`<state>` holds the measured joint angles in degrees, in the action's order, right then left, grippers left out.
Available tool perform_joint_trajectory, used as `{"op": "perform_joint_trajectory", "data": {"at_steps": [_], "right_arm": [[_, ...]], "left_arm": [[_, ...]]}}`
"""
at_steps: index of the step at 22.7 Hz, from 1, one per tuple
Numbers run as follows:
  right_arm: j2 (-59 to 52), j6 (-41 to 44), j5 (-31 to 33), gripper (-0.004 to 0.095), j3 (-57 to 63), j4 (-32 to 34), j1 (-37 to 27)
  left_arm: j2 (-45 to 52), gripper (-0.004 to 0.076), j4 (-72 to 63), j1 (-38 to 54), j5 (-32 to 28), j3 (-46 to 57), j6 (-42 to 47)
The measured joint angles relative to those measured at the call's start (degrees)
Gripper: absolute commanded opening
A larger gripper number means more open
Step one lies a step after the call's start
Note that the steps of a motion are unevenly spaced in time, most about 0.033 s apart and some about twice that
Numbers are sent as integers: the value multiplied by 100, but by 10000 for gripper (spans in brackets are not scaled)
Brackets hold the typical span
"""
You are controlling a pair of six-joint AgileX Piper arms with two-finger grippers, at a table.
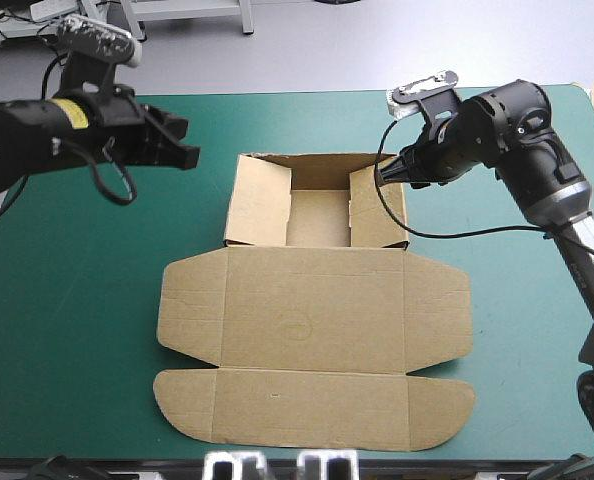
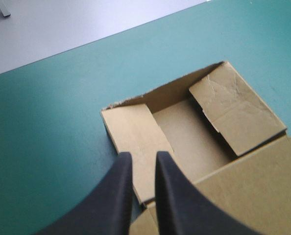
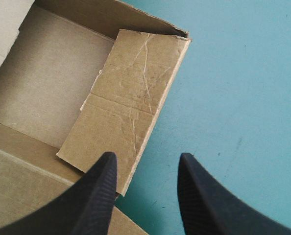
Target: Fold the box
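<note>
Brown board box (image 1: 312, 330), likely light, stiff and crease-prone, sits mid-table on the teal-green cover (image 1: 77, 300). Tray is raised far side, lid flat near side. Thin edges or lid flaps look best for pinching. Left gripper (image 2: 143, 155) narrow and empty; right gripper (image 3: 148, 155) wide, over the right wall (image 3: 131, 93).

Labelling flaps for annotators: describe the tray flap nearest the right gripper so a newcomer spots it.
On the teal-green table lies the brown box, its lid flat at the near side and an open tray at the far side. Inside the tray, the right-hand flap leans inward by the open right gripper; unlike the smoother left flap, it is heavily creased.
</note>
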<state>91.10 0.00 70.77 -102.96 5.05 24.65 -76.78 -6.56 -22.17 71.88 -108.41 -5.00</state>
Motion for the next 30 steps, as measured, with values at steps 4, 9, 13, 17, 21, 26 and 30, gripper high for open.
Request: {"op": "perform_joint_trajectory", "data": {"at_steps": [4, 9, 13, 17, 21, 26, 30], "right_arm": [[239, 146, 0, 367, 0, 16, 0], [930, 402, 0, 349, 0, 16, 0], [1707, 570, 0, 347, 0, 23, 0], [2308, 692, -36, 250, 0, 14, 0], [2395, 725, -41, -17, -5, -58, -11], [1951, 746, -121, -17, -5, 312, -123], [1540, 663, -27, -18, 0, 388, -635]], "left_arm": [[835, -8, 0, 0, 0, 1209, -135], [2019, -8, 262, 0, 1, 2764, -258], [2899, -8, 717, 0, 1, 3561, -269], [3359, -8, 1068, 0, 1, 3587, -269], [3409, -8, 1093, 0, 1, 3589, -269], [3409, -8, 1093, 0, 1, 3611, -264], [3409, -8, 1093, 0, 1, 3611, -264]]}}
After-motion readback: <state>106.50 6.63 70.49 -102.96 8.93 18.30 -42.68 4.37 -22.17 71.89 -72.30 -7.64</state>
